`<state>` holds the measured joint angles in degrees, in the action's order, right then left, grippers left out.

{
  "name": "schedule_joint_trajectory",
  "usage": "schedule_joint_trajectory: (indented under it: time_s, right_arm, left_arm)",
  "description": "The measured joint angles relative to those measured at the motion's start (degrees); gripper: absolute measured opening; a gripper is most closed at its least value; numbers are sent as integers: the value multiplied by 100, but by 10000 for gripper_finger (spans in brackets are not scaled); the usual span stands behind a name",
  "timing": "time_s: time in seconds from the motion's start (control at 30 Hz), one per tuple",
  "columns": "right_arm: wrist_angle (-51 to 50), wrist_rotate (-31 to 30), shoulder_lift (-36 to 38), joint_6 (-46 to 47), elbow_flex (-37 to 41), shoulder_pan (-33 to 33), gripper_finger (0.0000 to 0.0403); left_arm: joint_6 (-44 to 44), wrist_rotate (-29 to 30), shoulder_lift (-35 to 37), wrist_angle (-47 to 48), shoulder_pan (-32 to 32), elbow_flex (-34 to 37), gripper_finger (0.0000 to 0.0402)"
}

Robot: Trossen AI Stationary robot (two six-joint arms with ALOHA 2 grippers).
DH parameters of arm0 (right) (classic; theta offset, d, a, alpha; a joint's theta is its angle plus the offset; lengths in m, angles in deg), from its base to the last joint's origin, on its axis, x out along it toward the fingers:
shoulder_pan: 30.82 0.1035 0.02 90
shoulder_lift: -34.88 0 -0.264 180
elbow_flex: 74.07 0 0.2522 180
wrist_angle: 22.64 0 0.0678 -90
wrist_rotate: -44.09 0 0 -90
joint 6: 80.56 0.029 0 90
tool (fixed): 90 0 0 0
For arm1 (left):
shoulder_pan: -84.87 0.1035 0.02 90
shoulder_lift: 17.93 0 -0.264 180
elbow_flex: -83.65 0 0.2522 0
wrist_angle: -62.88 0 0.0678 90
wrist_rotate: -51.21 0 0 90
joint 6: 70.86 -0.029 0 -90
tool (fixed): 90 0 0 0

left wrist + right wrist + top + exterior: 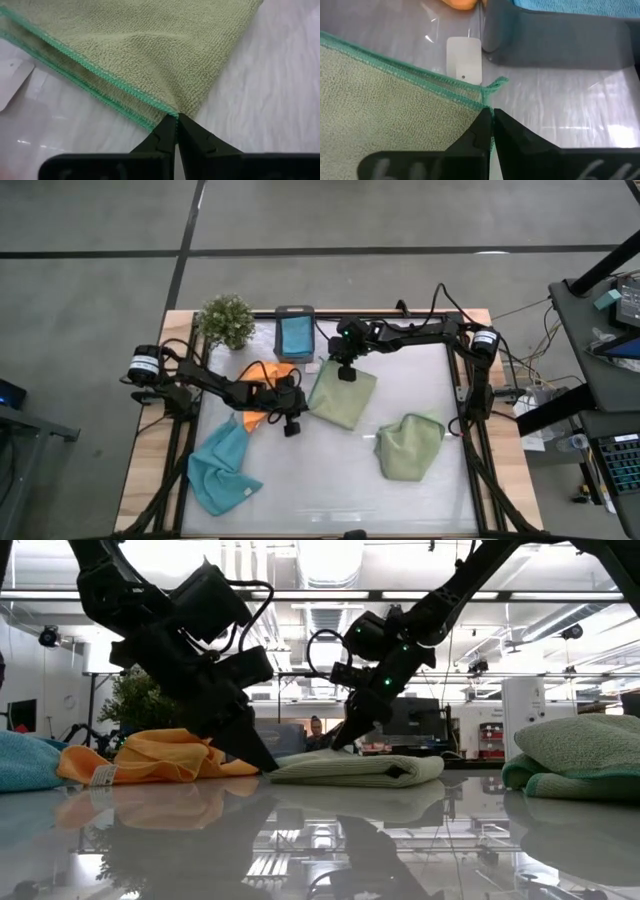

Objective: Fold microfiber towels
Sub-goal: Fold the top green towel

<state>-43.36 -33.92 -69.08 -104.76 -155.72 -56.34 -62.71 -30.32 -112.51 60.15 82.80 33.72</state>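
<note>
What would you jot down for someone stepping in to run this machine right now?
Left end effector: shut on a near corner of the folded green towel at mid-table.
Right end effector: shut on that towel's far corner.
Done: one blue towel sits in the grey box.
Left: finish this fold; the crumpled green towel, orange towel and second blue towel lie unfolded.

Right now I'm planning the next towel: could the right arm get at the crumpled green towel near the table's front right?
Probably yes. The crumpled green towel lies alone on bare table on the right arm's side, nothing on it. But the right gripper is shut on the folded green towel corner, so it must release first.
</note>
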Motion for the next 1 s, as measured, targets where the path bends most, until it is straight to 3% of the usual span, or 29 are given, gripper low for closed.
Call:
schedule_joint_trajectory:
  time_s: [0.33,0.57,0.77,1.0]
  right_arm:
    - [2,-63,2,13,70,-2,9]
    - [-2,-73,4,15,76,-2,12]
    - [-4,-66,38,171,76,-2,44]
    - [-178,-64,242,465,76,-2,82]
  left_arm:
    - [348,0,1,23,46,0,3]
    - [353,0,111,228,46,-35,56]
    - [327,11,422,568,46,-34,95]
    - [15,24,709,623,46,-104,98]
